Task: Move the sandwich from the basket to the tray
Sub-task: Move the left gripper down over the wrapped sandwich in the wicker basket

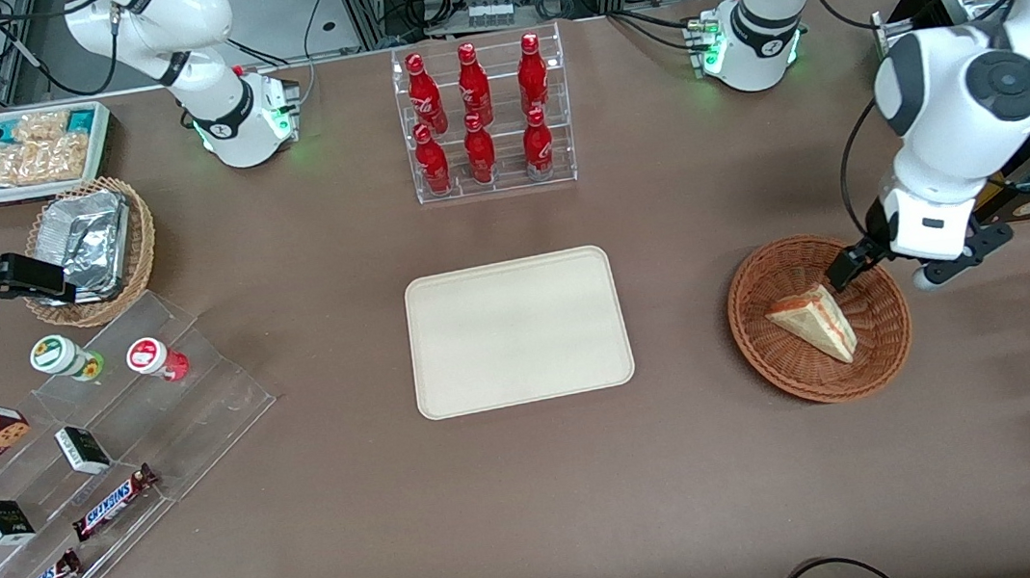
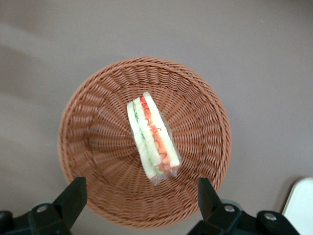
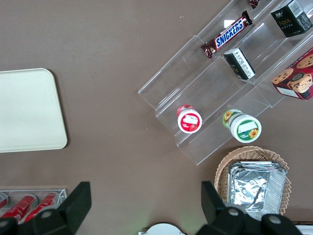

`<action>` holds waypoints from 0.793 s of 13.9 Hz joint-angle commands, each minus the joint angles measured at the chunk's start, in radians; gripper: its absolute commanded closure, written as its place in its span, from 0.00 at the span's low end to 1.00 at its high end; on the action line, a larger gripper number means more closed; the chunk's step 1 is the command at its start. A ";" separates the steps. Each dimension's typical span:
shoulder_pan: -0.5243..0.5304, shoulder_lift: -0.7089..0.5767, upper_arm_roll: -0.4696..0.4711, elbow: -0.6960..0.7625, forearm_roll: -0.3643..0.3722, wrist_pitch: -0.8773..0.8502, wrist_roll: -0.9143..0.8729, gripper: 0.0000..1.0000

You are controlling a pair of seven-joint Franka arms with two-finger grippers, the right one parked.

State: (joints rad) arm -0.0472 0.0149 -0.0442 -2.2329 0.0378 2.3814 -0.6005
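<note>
Brown tabletop (image 1: pixel 690 463) carries flat cream rectangular tray (image 1: pixel 518 331), bare. Toward working arm's end: round reddish-brown wicker basket (image 2: pixel 145 142), pale triangular sandwich wedge (image 2: pixel 152 139) lying inside. Left gripper (image 2: pixel 142 196) hovers above the basket, jaws spread wide. Risk: film wrap slips, or fingers snag the weave. Readable: SNICKERS bars (image 1: pixel 114 501).

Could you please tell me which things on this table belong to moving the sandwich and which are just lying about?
Belonging to the job:
- triangular beige sandwich with red and green filling
- round reddish-brown wicker basket holding it
- flat cream rectangular tray
- left arm's claw, open above the basket

Just lying about:
- red bottles in a clear rack
- Snickers bars
- foil container
</note>
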 commanded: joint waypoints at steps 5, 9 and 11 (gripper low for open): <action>-0.017 0.099 -0.008 -0.071 0.005 0.214 -0.165 0.00; -0.017 0.175 -0.008 -0.083 0.004 0.318 -0.205 0.00; -0.016 0.194 -0.006 -0.088 0.005 0.332 -0.206 0.00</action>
State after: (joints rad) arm -0.0602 0.1961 -0.0517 -2.3136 0.0378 2.6830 -0.7784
